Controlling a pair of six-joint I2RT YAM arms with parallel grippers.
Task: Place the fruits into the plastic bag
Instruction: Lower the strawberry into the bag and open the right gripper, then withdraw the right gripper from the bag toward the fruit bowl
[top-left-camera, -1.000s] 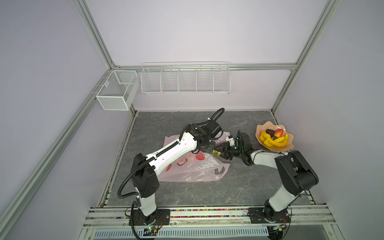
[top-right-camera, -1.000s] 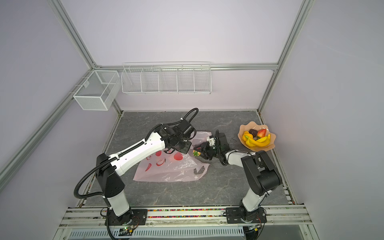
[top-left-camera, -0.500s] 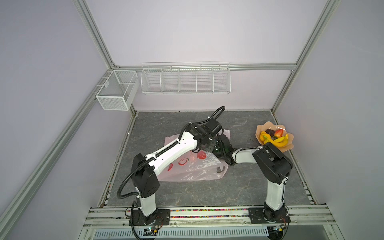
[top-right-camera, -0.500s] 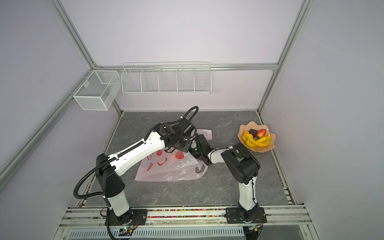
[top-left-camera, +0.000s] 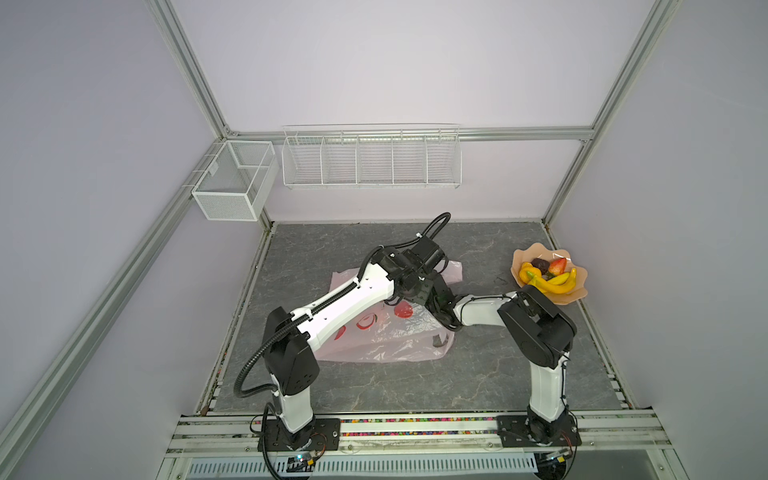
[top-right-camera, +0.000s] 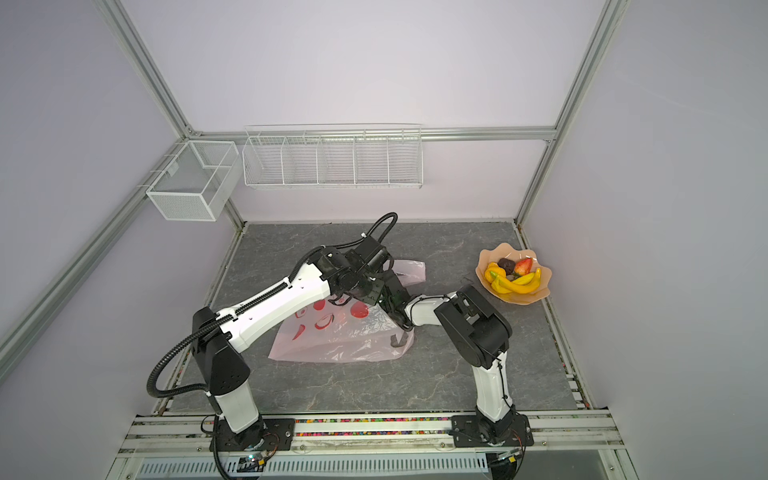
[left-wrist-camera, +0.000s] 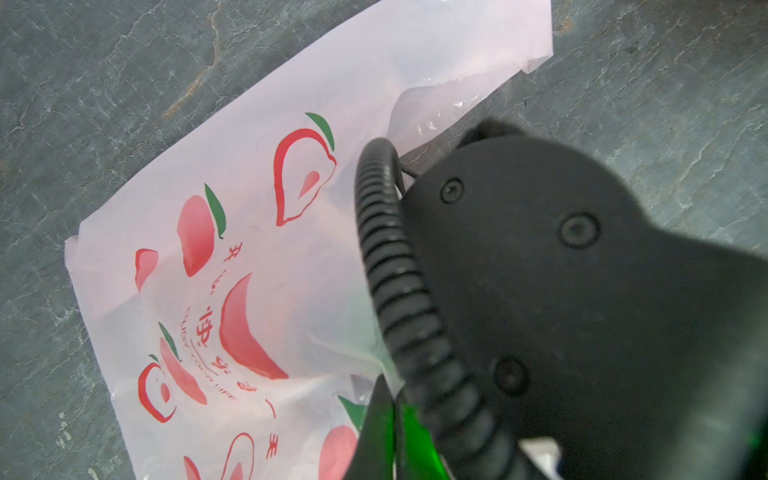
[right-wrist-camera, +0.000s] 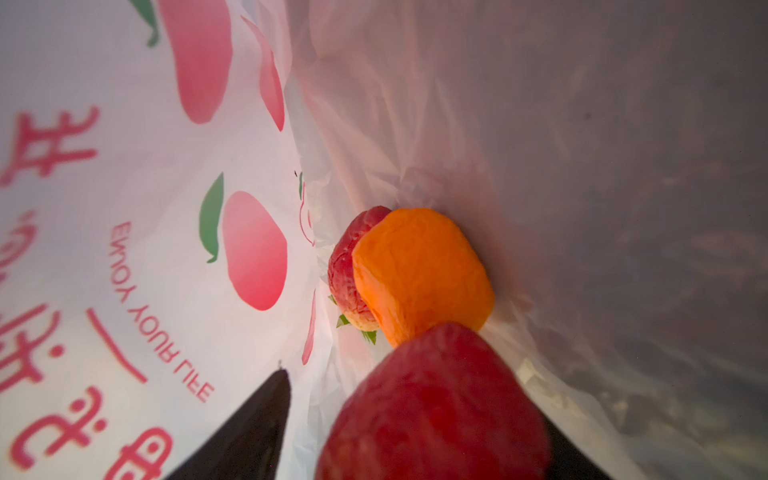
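Observation:
The pale-pink plastic bag (top-left-camera: 386, 336) (top-right-camera: 345, 340) lies on the grey floor, its mouth toward the right. My left gripper (left-wrist-camera: 388, 399) is shut on the film of the bag (left-wrist-camera: 232, 232) at the mouth and holds it up. My right gripper (right-wrist-camera: 419, 399) is deep inside the bag (right-wrist-camera: 124, 249) and open: a red fruit (right-wrist-camera: 436, 407) lies between its fingers, with a gap on one side. Beyond it rest an orange fruit (right-wrist-camera: 424, 270) and a red strawberry (right-wrist-camera: 345, 270). A banana (top-left-camera: 557, 280), a strawberry (top-left-camera: 557, 265) and a dark round fruit (top-left-camera: 540, 263) sit on the plate.
The peach wavy-edged plate (top-left-camera: 573, 297) (top-right-camera: 536, 297) stands at the right edge of the floor. One white wire basket hangs on the back wall, another on the left wall. A small dark curled piece (top-left-camera: 437, 341) shows at the bag's near right corner.
My right arm has folded leftward and pushed its gripper from outside the bag's mouth into the bag. Its jaws have opened. The left gripper has kept its hold.

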